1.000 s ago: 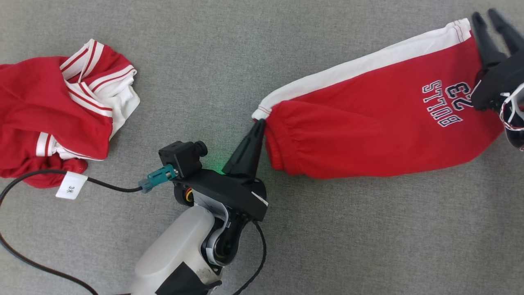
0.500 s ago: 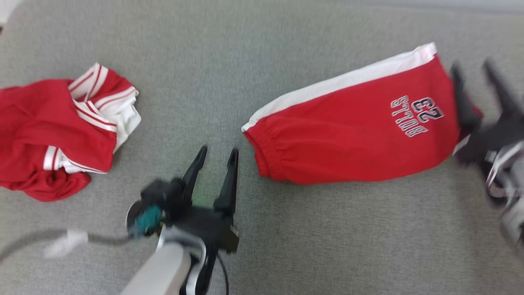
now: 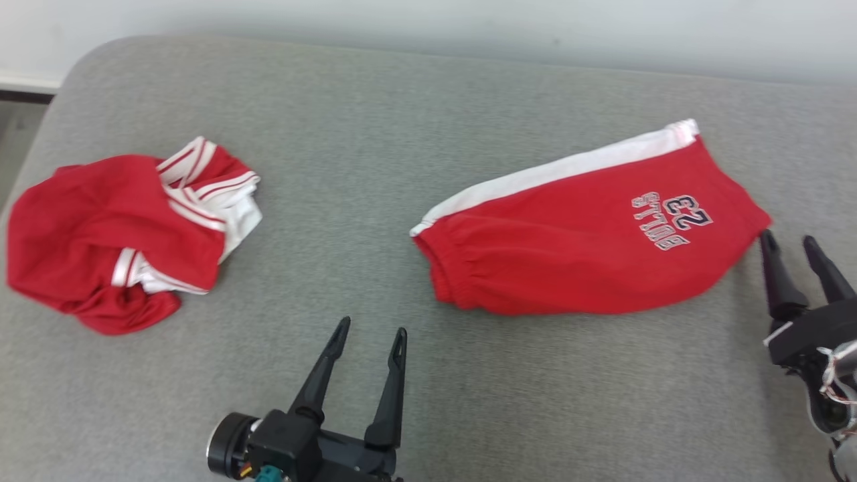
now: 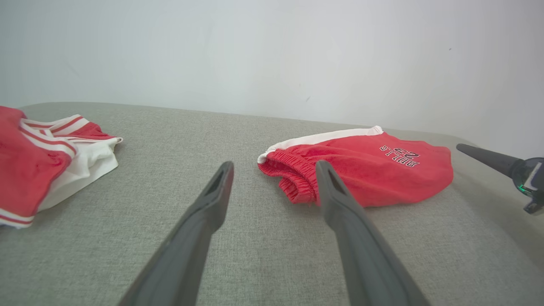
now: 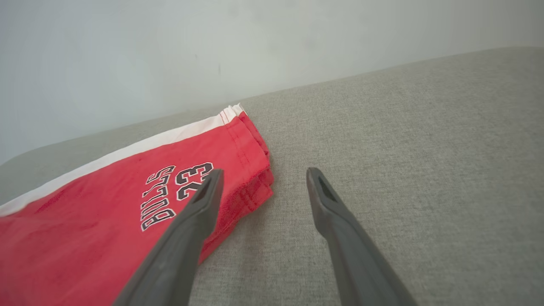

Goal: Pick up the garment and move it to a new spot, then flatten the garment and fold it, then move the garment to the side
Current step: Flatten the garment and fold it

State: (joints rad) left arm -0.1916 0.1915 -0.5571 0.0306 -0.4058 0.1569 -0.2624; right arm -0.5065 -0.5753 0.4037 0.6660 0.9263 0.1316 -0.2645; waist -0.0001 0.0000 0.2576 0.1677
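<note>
Near, the left gripper (image 3: 372, 327) and the right gripper (image 3: 789, 237) are both wide open, holding nothing. Just past them the folded shorts (image 3: 576, 261) lie on the right of the grey cushion (image 3: 375, 134). To move them well, I think, pinch both ends together (or the fold slips).

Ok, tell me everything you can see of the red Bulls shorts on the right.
The red shorts lie folded flat on the grey fabric surface, right of centre. Soft knit look; white stripe along the far edge, gathered elastic waistband at the left end, stacked hems at the right, BULLS 23 print facing up. Nothing grips them; the open right gripper is beside the hem corner.
</note>
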